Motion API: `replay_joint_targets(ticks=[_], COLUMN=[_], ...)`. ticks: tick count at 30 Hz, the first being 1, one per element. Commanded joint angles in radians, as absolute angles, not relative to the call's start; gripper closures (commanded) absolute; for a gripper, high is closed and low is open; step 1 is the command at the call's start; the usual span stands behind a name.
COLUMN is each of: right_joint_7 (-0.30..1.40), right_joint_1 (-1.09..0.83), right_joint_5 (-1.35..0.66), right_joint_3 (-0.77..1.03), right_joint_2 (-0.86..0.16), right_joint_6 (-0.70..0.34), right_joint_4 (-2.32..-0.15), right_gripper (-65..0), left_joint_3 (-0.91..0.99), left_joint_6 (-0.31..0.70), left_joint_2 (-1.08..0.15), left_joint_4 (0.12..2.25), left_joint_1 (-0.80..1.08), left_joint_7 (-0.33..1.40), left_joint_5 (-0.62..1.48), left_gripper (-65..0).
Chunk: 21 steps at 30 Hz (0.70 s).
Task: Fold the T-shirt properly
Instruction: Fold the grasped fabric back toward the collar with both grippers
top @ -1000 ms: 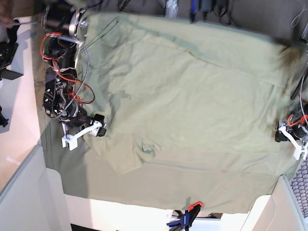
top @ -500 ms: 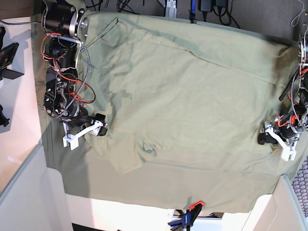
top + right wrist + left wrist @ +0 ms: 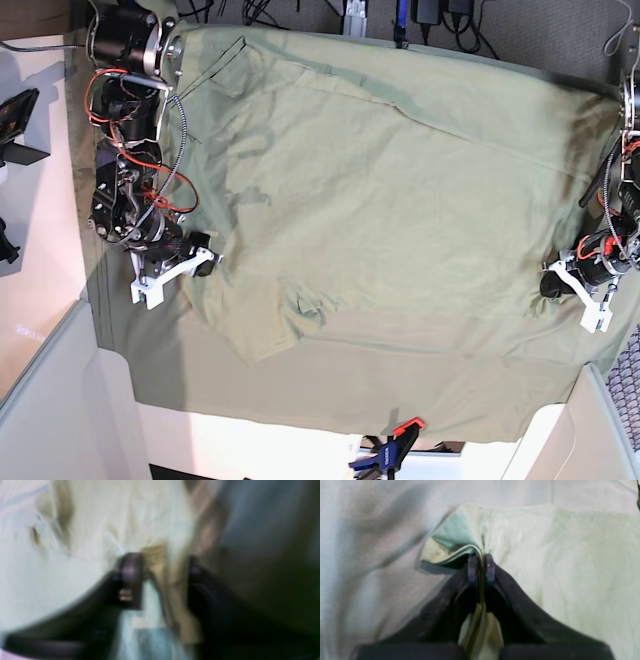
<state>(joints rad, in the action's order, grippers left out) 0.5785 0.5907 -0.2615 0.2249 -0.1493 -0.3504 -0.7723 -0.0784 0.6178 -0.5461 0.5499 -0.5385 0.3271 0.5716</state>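
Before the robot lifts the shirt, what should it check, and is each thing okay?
1. Left gripper jaws pinched on the T-shirt: ok, a fold of cloth sits between them.
2. Right gripper jaws closed on the shirt: cannot tell, the picture is blurred.
3. Only shirt grabbed, not the tablecloth: cannot tell.
4. Shirt spread flat: not ok, a wrinkle sits near the collar.
5. Both arms at opposite shirt edges: ok.
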Motion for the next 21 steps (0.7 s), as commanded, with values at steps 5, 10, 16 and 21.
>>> replay_joint_targets(ticks=[5,10,16,21], right_joint_7=[0.574,0.645,0.782,0.81], right_joint_1=[0.617,0.614,0.508,0.363], right_joint_5=[-0.281,-0.331,-0.474,-0.509], right_joint_3=[0.226,0.226,0.226,0.228], right_joint_2=[-0.158,-0.187,-0.256,-0.302], right_joint_6=[-0.352,-0.357,-0.391,-0.39], right_joint_4=[-0.8,-0.882,-1.125,-1.268], right_gripper=[0.0,0.0,0.0,0.0], left_joint_3=[-0.024,-0.009,-0.009,-0.009], left_joint_6=[0.698,0.698,0.698,0.698], left_joint_2=[-0.601,-0.653,-0.702,-0.748], left_joint_4=[0.565,0.571,0.59,0.725], left_joint_1=[-0.599,-0.603,-0.57,-0.48], left_joint_7=[0.303,0.405,0.579,0.796], left_joint_5=[0.587,0.684,0.879,1.051], left_gripper=[0.0,0.0,0.0,0.0])
